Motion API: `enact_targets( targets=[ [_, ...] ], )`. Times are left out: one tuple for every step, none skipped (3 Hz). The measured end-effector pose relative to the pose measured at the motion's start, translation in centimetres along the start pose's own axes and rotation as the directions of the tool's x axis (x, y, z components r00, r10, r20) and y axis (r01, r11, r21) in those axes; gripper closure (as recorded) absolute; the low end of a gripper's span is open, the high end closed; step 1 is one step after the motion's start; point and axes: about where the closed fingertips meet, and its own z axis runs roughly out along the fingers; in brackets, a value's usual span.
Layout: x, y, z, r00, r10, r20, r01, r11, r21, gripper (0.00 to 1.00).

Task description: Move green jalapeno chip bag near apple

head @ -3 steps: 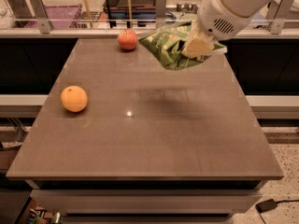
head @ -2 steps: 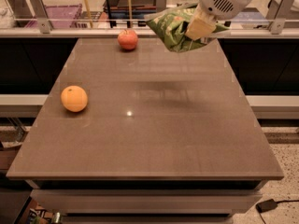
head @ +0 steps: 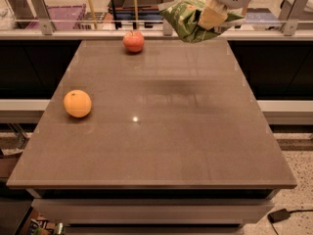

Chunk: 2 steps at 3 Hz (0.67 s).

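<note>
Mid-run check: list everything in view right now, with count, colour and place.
chip bag: 1, green, held in the air over the table's far right edge
apple: 1, red, far edge of the table, left of the bag
orange: 1, orange, left side of the table
table: 1, grey-brown, centre of view
crate: 1, purple, behind the table, back left
gripper: 1, tan, top right, shut on the chip bag

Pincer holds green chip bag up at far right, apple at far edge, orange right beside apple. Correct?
No. Camera view: the orange sits well apart from the apple, by the left edge of the table. The pincer does hold the green chip bag up at far right.
</note>
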Motion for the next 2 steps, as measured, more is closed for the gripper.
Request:
enact_targets(
  targets=[
    [-0.1,-0.2,2.0,1.0,0.0,-0.01,0.0,0.9999,-0.014,1.0],
    [0.1,-0.7,5.0,0.999,0.001,-0.049,-0.003,0.9993,-0.038,1.0]
  ],
)
